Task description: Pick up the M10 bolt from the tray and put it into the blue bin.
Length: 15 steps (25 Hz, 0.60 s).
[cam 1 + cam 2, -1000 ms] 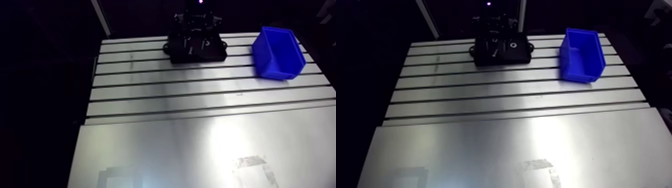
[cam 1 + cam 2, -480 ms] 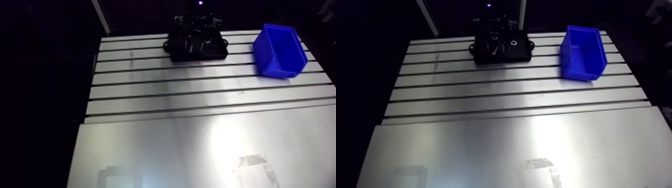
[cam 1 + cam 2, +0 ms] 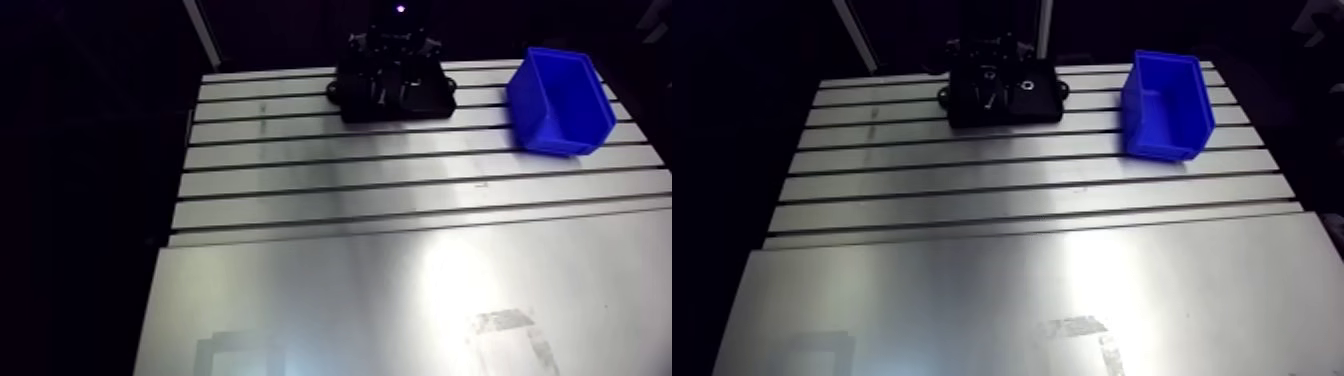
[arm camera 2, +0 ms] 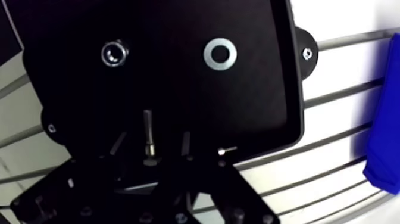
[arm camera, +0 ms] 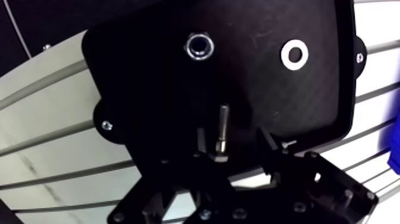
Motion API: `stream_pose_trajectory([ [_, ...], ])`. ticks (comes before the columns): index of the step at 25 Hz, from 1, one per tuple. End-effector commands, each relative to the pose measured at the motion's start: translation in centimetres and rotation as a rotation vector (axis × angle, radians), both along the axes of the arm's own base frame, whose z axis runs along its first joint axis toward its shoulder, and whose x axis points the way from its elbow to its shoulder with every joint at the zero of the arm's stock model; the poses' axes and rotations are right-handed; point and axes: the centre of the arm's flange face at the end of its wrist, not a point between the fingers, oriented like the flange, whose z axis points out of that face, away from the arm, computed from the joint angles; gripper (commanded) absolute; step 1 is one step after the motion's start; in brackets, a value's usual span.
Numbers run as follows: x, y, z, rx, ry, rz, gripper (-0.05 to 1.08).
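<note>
Black claw (image 5: 232,137) barely shows against black tray (image 5: 149,77)

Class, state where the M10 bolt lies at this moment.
In the wrist view, the bolt lies flat in the black tray, inside the open gripper, with the nut and washer ahead of it.

One bolt (image 5: 221,134), nut (image 5: 198,46), washer (image 5: 294,53), tray (image 5: 149,77), bin (image 3: 560,100)

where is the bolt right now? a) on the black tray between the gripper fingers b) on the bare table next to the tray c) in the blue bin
a: the wrist view shows the bolt lying on the black tray, between the open fingers of the gripper.
</note>
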Motion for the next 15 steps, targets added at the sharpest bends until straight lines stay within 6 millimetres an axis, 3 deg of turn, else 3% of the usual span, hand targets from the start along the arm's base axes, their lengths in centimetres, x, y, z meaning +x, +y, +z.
stream_pose_trajectory([
  [1, 0.03, -0.01, -0.06, 0.000, 0.002, -0.001, 0.47],
  [15, 0.08, -0.02, -0.12, 0.000, 0.000, -0.001, 0.56],
])
